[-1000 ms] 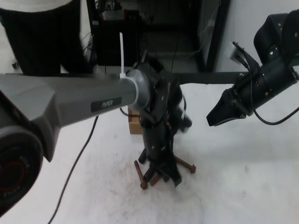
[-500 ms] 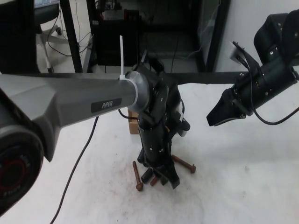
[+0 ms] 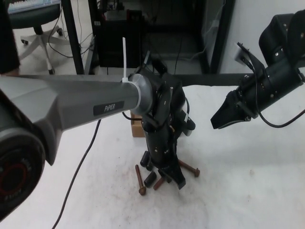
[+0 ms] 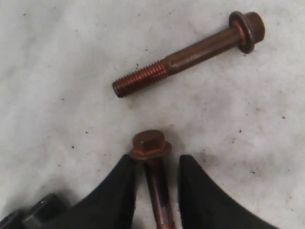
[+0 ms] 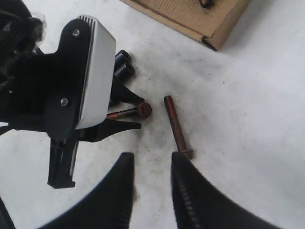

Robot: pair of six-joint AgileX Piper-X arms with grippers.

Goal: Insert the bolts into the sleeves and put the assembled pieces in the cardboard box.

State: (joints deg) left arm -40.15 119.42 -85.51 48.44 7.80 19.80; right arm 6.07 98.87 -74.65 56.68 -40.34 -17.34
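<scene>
Black sleeves (image 5: 122, 63) beside left claw (image 4: 156, 164), bolt (image 4: 150, 144)

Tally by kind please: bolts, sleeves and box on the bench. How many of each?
Rusty-brown hex-head metal bolts: 3
Black cylindrical sleeves: 3 that I can make out
Brown cardboard box: 1
Total: 7
</scene>
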